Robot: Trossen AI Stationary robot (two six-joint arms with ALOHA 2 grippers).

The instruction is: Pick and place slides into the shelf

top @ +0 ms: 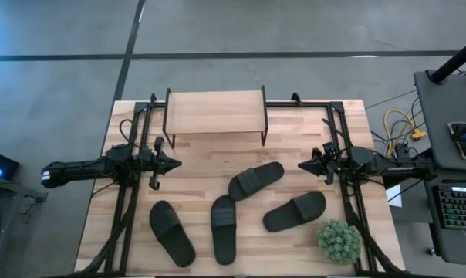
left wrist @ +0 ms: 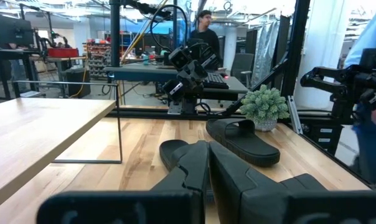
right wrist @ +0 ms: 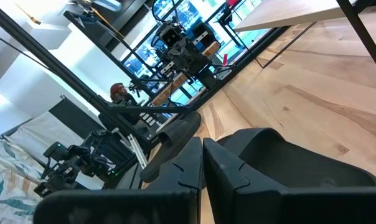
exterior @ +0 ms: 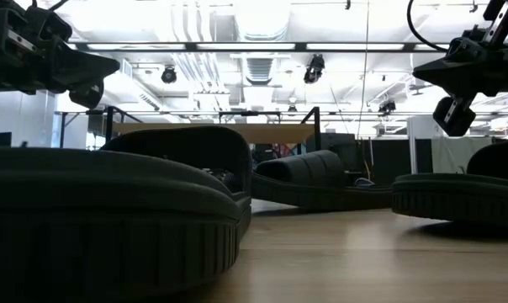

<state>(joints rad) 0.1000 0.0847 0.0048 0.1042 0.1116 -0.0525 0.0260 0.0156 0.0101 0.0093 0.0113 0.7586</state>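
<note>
Four black slides lie soles down on the table in the high view: one (top: 256,180) in the middle, one (top: 295,210) to its right, two (top: 224,228) (top: 171,232) near the near edge. The shelf (top: 215,116) stands on its black legs at the far edge, its plank top bare. My left gripper (top: 175,163) hovers left of the slides, shut and holding nothing. My right gripper (top: 302,164) hovers on their right, shut too. The left wrist view shows shut fingers (left wrist: 208,149) with slides (left wrist: 244,140) beyond them. In the right wrist view the fingers (right wrist: 202,146) point at a slide (right wrist: 175,134).
A small potted plant (top: 339,241) stands at the table's near right corner. Black frame rails (top: 125,193) run along both sides of the table. Bare wood lies between the shelf and the slides. A person (left wrist: 203,25) is in the room beyond.
</note>
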